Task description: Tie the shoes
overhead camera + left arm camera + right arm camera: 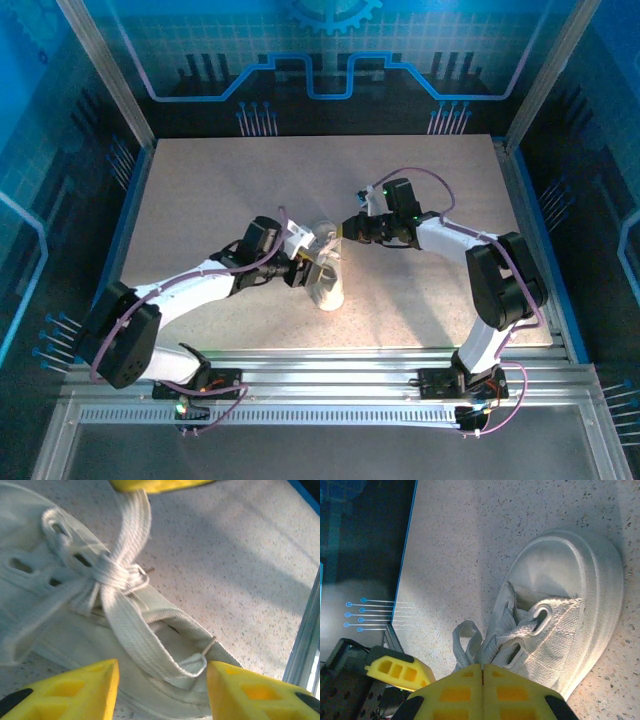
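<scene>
Left wrist view: the left gripper (162, 677) stands with jaws apart above the sneaker (25, 510) and its knotted lace (132, 530). Right gripper (482, 675) is closed tight, clamping the lace.

The sneaker (555, 645) is white woven canvas, coarse-grained along its side, with a smooth, faintly shiny, rubbery-looking toe cap (565, 565) and flat, ribbed cloth laces (125, 625). The table (200, 200) under it looks matt, speckled and stone-like, and ribbed bare-metal rails (330, 385) run along its near edge. The left gripper's fingers (75, 690) are matt yellow plastic.
</scene>
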